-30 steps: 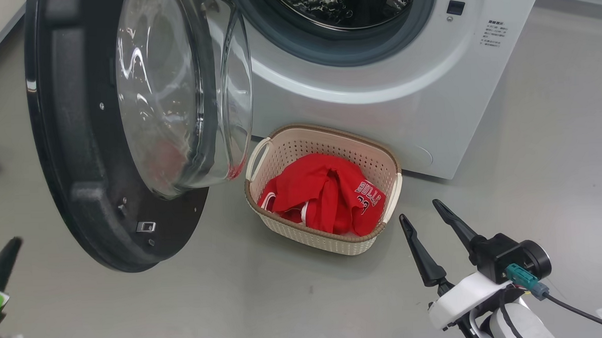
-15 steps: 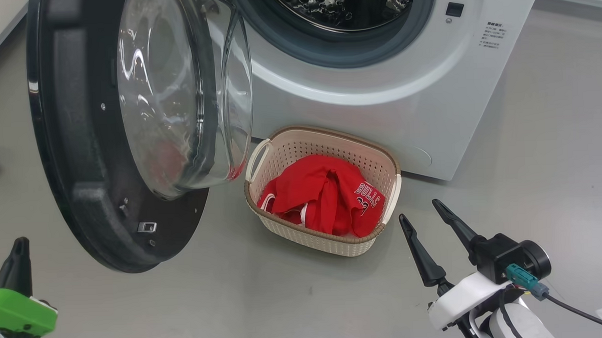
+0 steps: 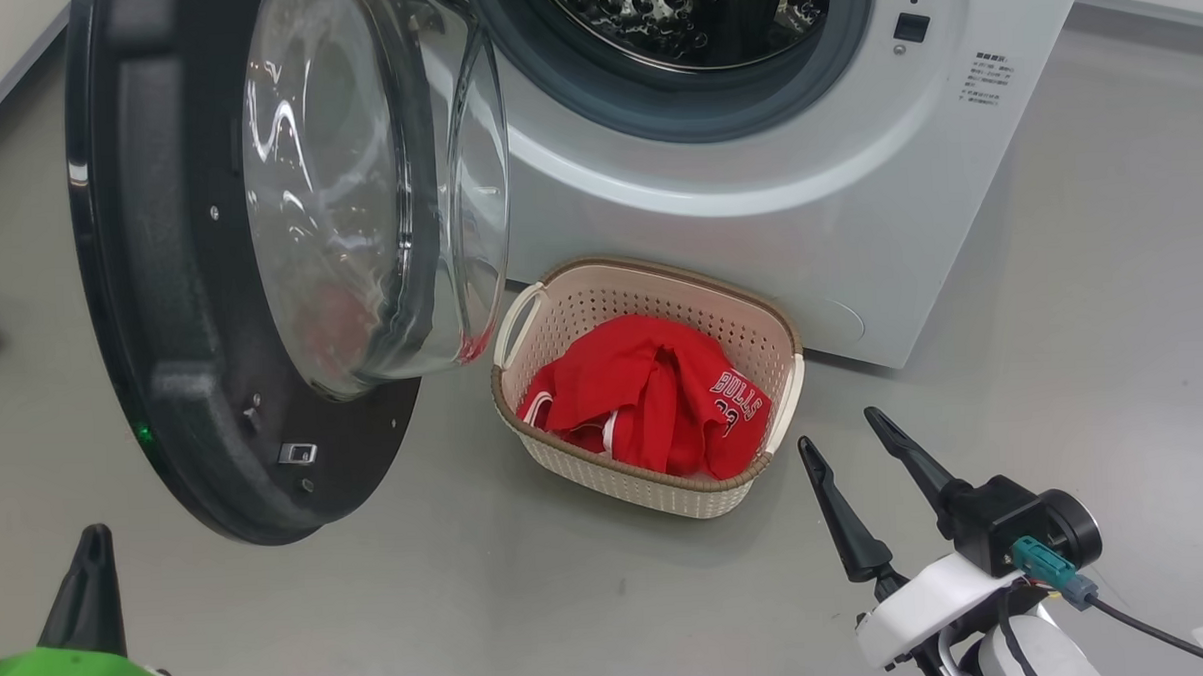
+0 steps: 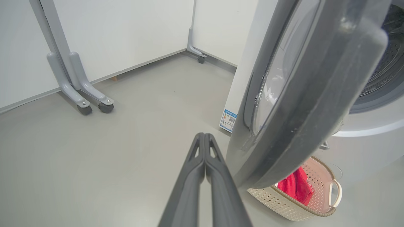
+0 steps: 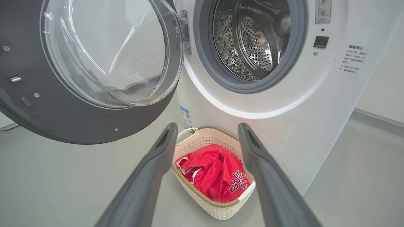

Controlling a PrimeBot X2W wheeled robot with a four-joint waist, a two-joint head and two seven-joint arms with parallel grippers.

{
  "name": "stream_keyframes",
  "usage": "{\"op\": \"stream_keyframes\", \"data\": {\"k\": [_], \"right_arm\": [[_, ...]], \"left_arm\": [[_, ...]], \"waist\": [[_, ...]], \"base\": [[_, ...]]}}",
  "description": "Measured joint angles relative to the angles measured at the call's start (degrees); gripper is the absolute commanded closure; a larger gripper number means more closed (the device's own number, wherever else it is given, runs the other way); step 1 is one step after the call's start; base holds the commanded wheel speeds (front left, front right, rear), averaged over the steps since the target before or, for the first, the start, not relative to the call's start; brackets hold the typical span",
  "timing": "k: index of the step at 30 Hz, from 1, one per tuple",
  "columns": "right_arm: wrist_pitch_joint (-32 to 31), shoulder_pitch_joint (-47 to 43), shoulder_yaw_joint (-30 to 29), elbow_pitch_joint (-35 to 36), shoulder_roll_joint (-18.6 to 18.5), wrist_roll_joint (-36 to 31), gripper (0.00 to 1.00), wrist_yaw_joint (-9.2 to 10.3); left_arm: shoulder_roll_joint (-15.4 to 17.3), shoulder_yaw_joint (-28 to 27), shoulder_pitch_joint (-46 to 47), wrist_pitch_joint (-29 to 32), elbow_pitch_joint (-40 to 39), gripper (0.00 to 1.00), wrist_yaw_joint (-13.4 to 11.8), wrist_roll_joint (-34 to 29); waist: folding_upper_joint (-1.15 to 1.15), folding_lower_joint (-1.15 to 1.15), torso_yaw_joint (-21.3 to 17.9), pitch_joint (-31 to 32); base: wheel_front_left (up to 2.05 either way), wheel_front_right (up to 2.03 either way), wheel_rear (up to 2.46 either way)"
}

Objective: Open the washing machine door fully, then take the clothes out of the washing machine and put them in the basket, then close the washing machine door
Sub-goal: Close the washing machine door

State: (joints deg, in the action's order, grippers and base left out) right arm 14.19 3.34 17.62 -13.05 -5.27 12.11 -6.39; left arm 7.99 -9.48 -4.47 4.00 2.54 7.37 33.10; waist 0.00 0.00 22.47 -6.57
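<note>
Left claw: low at the near left, both fingers pressed together, closed, holding nothing. It sits above the floor, near the door's lower rim, on the door's outer side. In the head view there is a gap between claw and rim.

Right claw: near right, fingers spread wide, open, nothing between them. Tips point toward the basket's right end, close to it but apart.

Basket: on the floor, upright, just in front of the washer's base, below the opening. Its left handle is just beside the door glass's lower edge.

Clothes: red, bunched inside the basket, "BULLS" lettering and a 23 showing on the right side, white trim at the left.

Door: swung out to the left of the opening, hinge on the left, glass bowl bulging toward the basket side, latch near the lower rim.

Washer: opening uncovered, grey ring around it, steel drum wall showing. Blue label low on the left side panel.

Far left: grey stand on castors by the wall.
</note>
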Motion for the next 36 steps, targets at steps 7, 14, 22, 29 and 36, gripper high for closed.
{"op": "stream_keyframes", "data": {"k": [7, 14, 22, 29, 36], "right_arm": [[0.0, -0.2, -0.3, 0.1, 0.0, 0.0, 0.0, 0.0], [0.0, -0.2, -0.4, 0.3, 0.0, 0.0, 0.0, 0.0], [0.0, -0.3, -0.4, 0.3, 0.2, 0.0, 0.0, -0.01], [0.0, -0.3, -0.4, 0.4, 0.2, 0.0, 0.0, -0.01], [0.0, -0.3, -0.4, 0.4, 0.3, 0.0, 0.0, -0.01]], "left_arm": [[0.1, 1.3, -0.5, -6.7, 1.6, 1.0, 0.0, -0.5], [0.5, 3.8, -0.6, -11.4, 3.5, 1.0, 0.0, -1.3], [1.6, 5.2, -0.6, -15.5, 5.8, 1.0, 0.0, -2.2], [1.6, 5.6, -0.6, -16.4, 8.3, 0.0, 0.0, -2.0], [2.1, 5.9, -0.6, -17.2, 9.4, 0.0, 0.0, -1.9]], "waist": [[0.0, 0.0, 0.1, 0.2], [0.0, 0.0, 0.2, 0.3], [0.0, 0.0, 0.3, 0.5], [0.0, 0.0, 0.3, 0.7], [0.0, 0.0, 0.3, 0.8]], "base": [[0.0, 0.0, 0.0], [0.0, 0.0, 0.0], [0.0, 0.0, 0.0], [0.0, 0.0, 0.0], [0.0, 0.0, 0.0]]}}
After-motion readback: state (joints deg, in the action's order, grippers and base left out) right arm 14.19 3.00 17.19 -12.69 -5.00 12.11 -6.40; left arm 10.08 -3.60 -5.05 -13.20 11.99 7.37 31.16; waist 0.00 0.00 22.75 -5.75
